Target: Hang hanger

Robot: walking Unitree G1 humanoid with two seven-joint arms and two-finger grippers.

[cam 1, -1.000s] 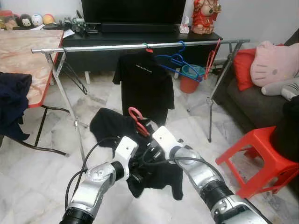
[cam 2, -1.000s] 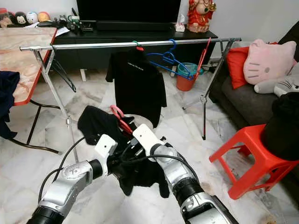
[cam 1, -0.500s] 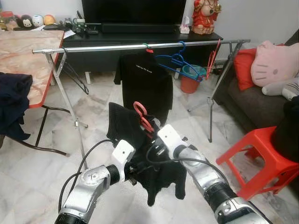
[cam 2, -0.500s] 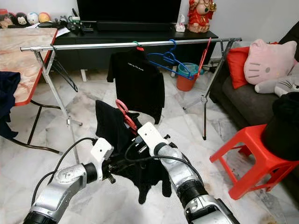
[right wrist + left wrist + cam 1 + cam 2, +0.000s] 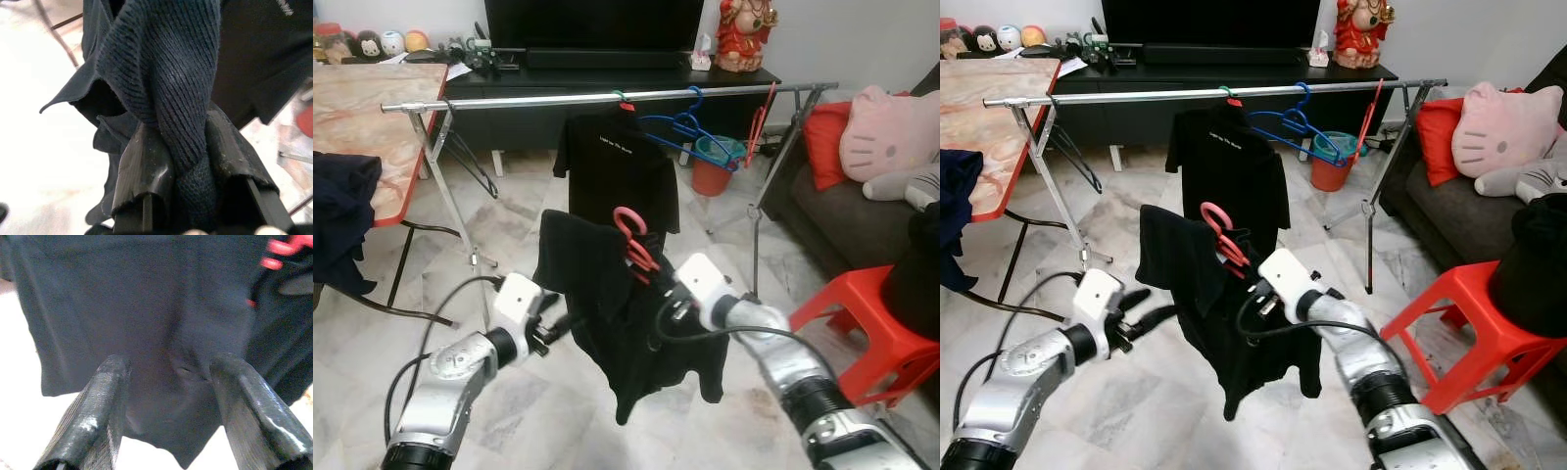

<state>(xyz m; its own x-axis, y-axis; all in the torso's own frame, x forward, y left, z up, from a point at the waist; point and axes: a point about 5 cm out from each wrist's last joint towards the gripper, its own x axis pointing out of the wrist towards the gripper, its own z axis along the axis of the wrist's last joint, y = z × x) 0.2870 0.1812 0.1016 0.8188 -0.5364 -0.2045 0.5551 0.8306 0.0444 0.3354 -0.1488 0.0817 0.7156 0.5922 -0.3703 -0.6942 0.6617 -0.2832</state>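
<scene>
Right eye view | right gripper [image 5: 1255,286] jaws clamped on black shirt [image 5: 1224,323] carrying red hanger [image 5: 1224,238] | steel rail [image 5: 1214,92] lies beyond and above hook | left gripper [image 5: 1151,318] jaws spread, empty, beside shirt | right arm nearer rail.

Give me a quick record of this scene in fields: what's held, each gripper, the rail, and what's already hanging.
held item: black shirt on a red hanger
right gripper: shut on the shirt's fabric, holding it up
left gripper: open, beside the shirt, not gripping
rail: silver, beyond and above the held hanger
already hanging: black t-shirt, blue hangers
hanger status: not yet on rail
</scene>
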